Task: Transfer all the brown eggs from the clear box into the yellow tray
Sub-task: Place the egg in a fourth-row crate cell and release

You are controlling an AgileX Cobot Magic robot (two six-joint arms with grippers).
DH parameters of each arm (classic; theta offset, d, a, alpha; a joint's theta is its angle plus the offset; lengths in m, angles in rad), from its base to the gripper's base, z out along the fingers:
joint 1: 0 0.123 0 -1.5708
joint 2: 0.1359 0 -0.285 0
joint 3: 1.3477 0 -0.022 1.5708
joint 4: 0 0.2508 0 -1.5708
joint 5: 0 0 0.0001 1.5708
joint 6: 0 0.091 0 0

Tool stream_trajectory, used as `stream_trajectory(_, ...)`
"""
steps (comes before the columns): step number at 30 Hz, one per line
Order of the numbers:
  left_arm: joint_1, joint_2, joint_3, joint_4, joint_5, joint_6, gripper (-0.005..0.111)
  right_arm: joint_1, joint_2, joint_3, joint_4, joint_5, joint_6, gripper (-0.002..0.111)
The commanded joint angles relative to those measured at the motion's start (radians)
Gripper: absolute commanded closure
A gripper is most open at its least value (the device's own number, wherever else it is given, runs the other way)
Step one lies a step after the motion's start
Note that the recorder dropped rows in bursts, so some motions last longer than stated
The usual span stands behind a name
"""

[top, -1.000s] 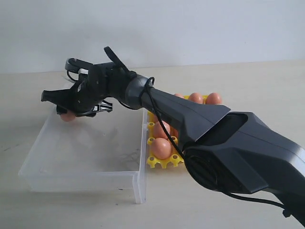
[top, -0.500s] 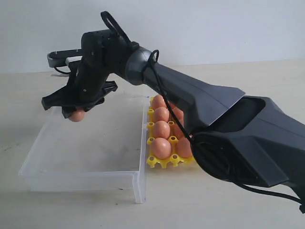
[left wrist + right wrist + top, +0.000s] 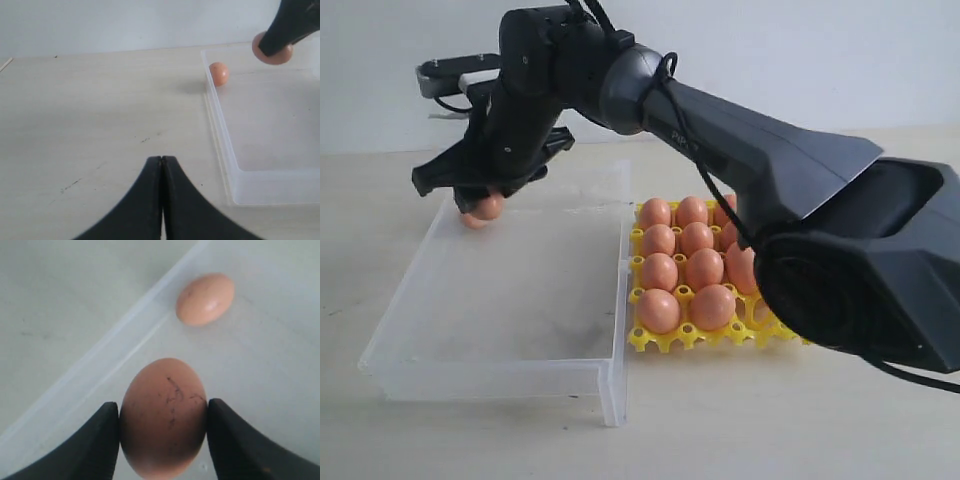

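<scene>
On the counter point(image 3: 470, 440), the clear box point(image 3: 490, 380) stands just beside the yellow tray point(image 3: 665, 343), whose cups carry brown eggs point(image 3: 695, 265). The right end effector point(image 3: 480, 200) hangs over the box's far corner, pinching the held egg point(image 3: 162, 415) across its waist, evidently raised to clear the wall for transfer. The wrist views separate what the exterior view crowds together: a second egg point(image 3: 205, 298) lies loose in that corner, and the left end effector point(image 3: 161, 165) is pressed together, empty, over bare counter.
</scene>
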Motion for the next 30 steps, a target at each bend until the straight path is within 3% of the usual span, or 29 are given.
stream_trajectory(1, -0.005, -0.002, -0.004, -0.004, -0.009, 0.000, 0.107, -0.015, -0.164, 0.267, -0.008, -0.039, -0.010, 0.108)
stream_trajectory(7, -0.005, -0.002, -0.004, -0.004, -0.009, 0.000, 0.107, -0.030, -0.433, 0.745, -0.129, -0.245, -0.063, 0.108)
stream_trajectory(11, -0.005, -0.002, -0.004, -0.004, -0.009, 0.000, 0.107, -0.056, -0.719, 1.294, -0.181, -0.793, -0.059, 0.108)
stream_trajectory(16, -0.005, -0.002, -0.004, -0.004, -0.009, 0.000, 0.107, -0.143, -0.922, 1.769, -0.170, -1.300, -0.054, 0.108)
stream_trajectory(21, -0.005, -0.002, -0.004, -0.004, -0.009, 0.000, 0.107, -0.241, -0.956, 2.004, -0.170, -1.595, -0.052, 0.108)
stream_trajectory(30, -0.005, -0.002, -0.004, -0.004, -0.009, 0.000, 0.107, -0.264, -0.929, 2.086, -0.097, -1.653, -0.071, 0.108)
